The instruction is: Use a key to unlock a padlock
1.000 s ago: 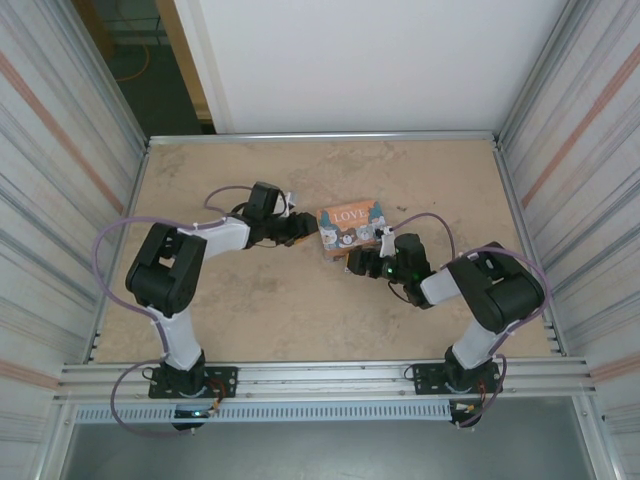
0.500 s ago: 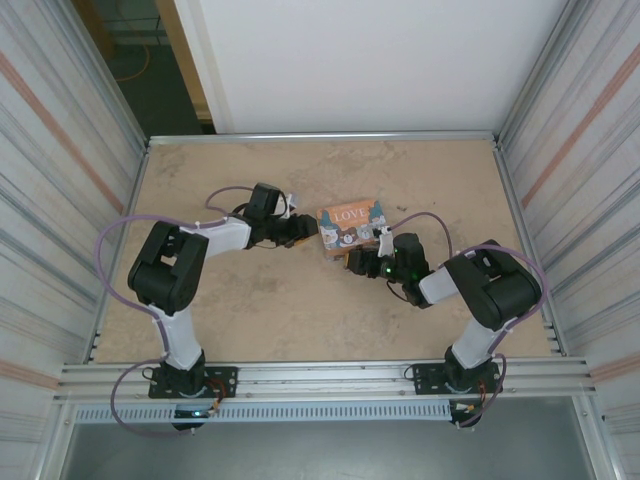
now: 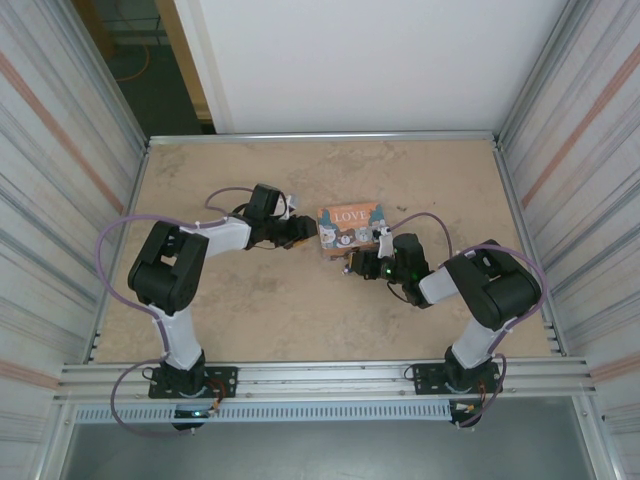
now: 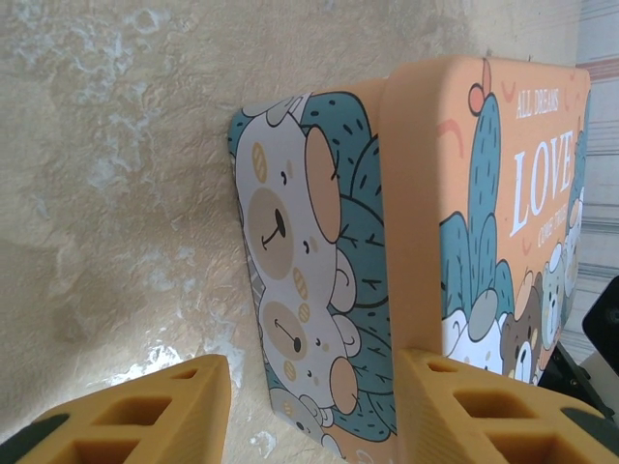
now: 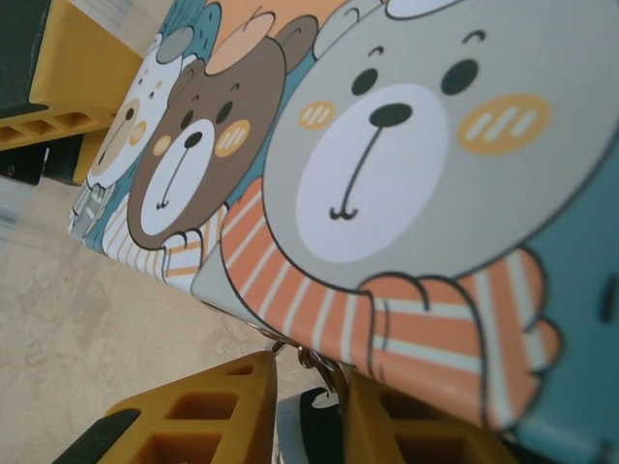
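the left gripper (image 4: pixel 309 406) has its fingers spread around the near end of the closed love box (image 3: pixel 350 228). the right gripper (image 5: pixel 308 411) is closing on a small metal ring (image 5: pixel 311 360) under the box's edge; the padlock itself cannot be made out.

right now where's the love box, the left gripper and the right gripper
LOVE box (image 3: pixel 349 228): top external view, on its printed lid.
left gripper (image 4: pixel 314 406): left wrist view, midway between its yellow fingertips.
right gripper (image 5: pixel 308 401): right wrist view, midway between its yellow fingertips.
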`<state>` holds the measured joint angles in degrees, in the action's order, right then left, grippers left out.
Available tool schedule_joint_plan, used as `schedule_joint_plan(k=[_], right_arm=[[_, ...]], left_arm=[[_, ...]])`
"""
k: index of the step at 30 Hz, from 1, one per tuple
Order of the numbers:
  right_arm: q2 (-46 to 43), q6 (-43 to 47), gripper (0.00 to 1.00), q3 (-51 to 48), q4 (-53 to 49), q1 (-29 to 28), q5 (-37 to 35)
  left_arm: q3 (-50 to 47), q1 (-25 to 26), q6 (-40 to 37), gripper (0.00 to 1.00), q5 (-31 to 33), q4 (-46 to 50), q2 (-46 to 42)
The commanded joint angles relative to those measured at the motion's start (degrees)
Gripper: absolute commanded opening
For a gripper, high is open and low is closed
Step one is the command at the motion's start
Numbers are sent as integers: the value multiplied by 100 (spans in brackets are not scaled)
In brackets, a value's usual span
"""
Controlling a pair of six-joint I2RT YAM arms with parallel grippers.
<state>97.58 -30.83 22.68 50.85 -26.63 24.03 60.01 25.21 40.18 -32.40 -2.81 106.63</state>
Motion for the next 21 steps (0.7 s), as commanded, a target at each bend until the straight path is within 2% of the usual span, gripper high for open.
schedule_joint_plan(k=[1, 7, 16, 21], right_arm=[[-8, 95, 18, 57, 12, -4, 49], [-56, 65, 6, 27, -40, 9, -9], [-215, -61, 3, -74, 17, 75, -125], [-310, -168, 3, -129, 56, 88, -133]], left_arm=[[49, 36, -160, 49, 2, 133, 7], [13, 36, -166, 49, 8, 148, -10], [-209, 36, -138, 49, 41, 41, -190], [-429, 36, -132, 49, 206, -63, -769]])
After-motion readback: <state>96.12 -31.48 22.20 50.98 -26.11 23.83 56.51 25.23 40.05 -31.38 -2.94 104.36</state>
